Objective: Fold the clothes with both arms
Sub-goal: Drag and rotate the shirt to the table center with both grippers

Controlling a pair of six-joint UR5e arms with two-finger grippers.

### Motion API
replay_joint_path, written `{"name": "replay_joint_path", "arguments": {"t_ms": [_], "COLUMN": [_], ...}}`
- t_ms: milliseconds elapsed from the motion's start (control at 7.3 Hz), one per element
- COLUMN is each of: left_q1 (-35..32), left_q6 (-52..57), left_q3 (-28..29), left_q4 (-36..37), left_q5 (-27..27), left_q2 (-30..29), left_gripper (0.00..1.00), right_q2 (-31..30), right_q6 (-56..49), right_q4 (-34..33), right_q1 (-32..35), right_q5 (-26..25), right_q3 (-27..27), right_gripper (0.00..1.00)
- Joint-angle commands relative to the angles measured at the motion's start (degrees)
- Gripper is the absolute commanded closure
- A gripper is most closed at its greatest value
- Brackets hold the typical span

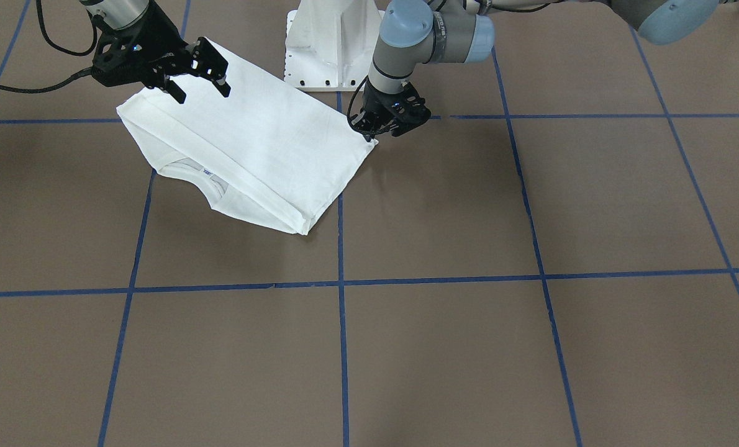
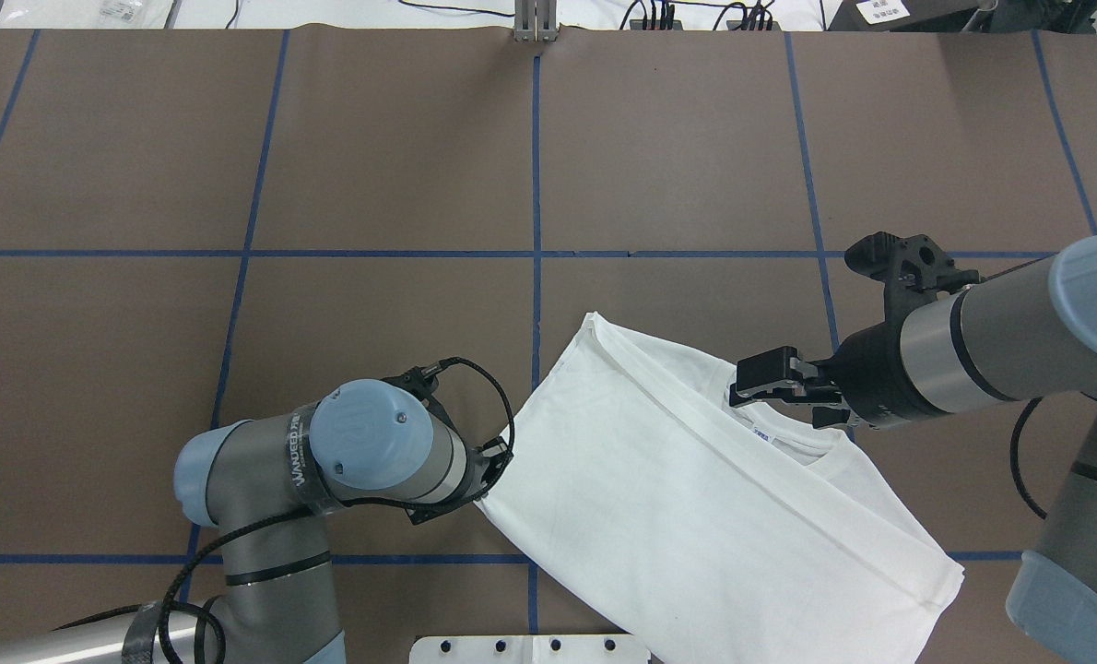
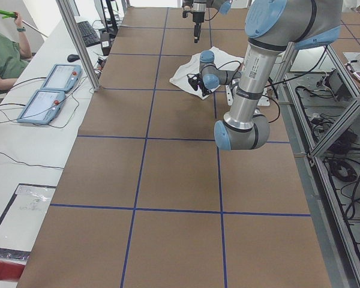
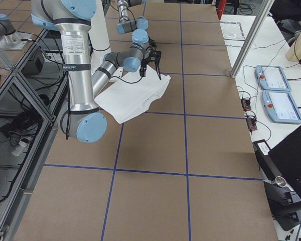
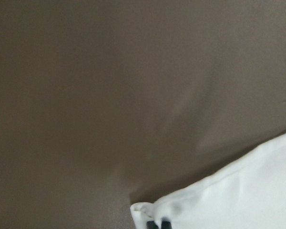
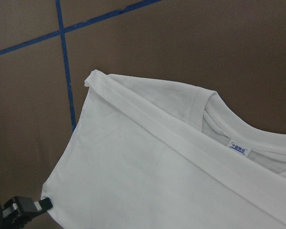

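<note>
The clothes are one white shirt [image 2: 696, 498], lying folded on the brown table with a long fold band across it. Its collar and small neck label [image 6: 238, 149] show on the far side from the robot. My left gripper [image 1: 370, 137] is shut on the shirt's corner [image 5: 148, 210] at the cloth's left end, low over the table. My right gripper [image 2: 774, 392] hangs open high above the collar end, with nothing between its fingers [image 1: 223, 87]. Printed text shows on the neck label.
The white pedestal base [image 1: 332, 43] stands right behind the shirt. Blue tape lines [image 2: 536, 184] grid the brown table. A side bench with two control tablets [image 3: 51, 90] and a seated person [image 3: 3, 57] lies beyond the far edge.
</note>
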Motion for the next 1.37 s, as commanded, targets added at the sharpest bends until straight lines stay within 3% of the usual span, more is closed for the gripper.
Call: {"name": "replay_joint_path", "arguments": {"t_ms": [0, 411, 548, 685, 959, 1234], "left_q1": [-5.45, -14.95, -17.06, -19.96, -23.57, -26.48], "left_q6": [1.07, 14.22, 17.74, 21.34, 24.34, 29.71], "left_q3": [0.3, 1.53, 4.58, 9.92, 28.17, 37.36], "left_q4": [0.5, 2.79, 1.65, -1.92, -13.16, -20.47], "left_q5": [-0.16, -0.25, -0.25, -0.17, -0.16, 0.01], "left_q2": [0.09, -0.09, -1.31, -4.1, -12.87, -16.95], "left_gripper": [1.0, 1.0, 1.0, 1.0, 1.0, 1.0], "right_q2": [0.11, 0.46, 1.16, 1.43, 1.61, 2.22], "right_q6": [0.06, 0.07, 0.07, 0.15, 0.33, 0.77], "right_q4": [-0.05, -0.14, -0.14, -0.14, -0.14, -0.14], "right_q1": [-0.04, -0.13, -0.3, -0.22, -0.22, -0.22], "right_q5": [-0.09, -0.79, -0.79, -0.88, -0.88, -0.97], "right_q3": [-0.04, -0.65, -1.35, -1.62, -1.63, -1.62], "right_gripper": [0.0, 0.0, 0.0, 0.0, 0.0, 0.0]}}
